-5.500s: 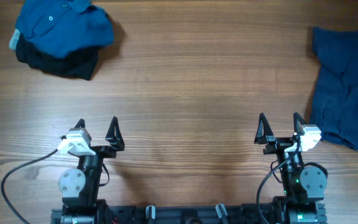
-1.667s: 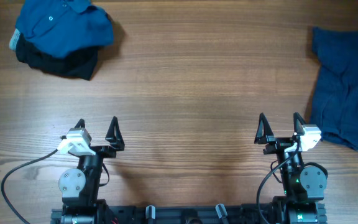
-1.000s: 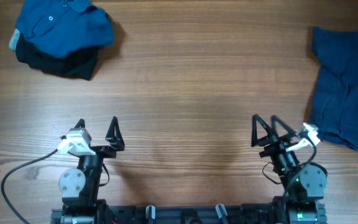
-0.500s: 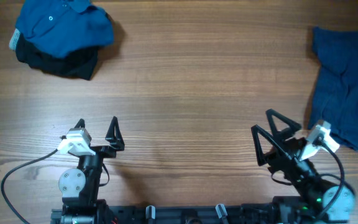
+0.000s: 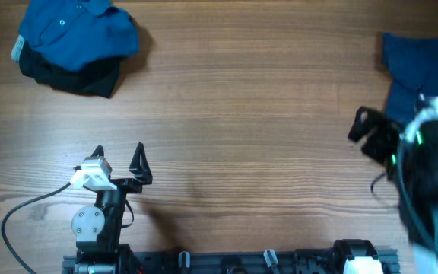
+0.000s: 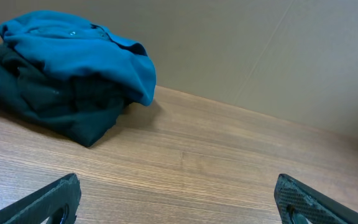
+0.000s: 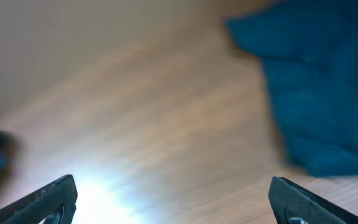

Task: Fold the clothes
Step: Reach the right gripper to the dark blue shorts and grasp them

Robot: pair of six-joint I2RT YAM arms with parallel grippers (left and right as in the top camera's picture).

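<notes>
A loose dark-blue garment lies spread at the table's right edge; it also shows blurred in the right wrist view. A folded blue shirt rests on a black garment at the far left corner, also seen in the left wrist view. My left gripper is open and empty near the front edge, its fingertips at the bottom corners of its wrist view. My right gripper is open and empty, raised high and blurred over the loose garment's left side.
The wooden table spans the view. The arm bases and a black rail sit along the front edge. A cable loops at the front left.
My right arm has lifted off its rest and swung up and to the right toward the loose blue garment. The left arm and both clothes piles have not moved.
</notes>
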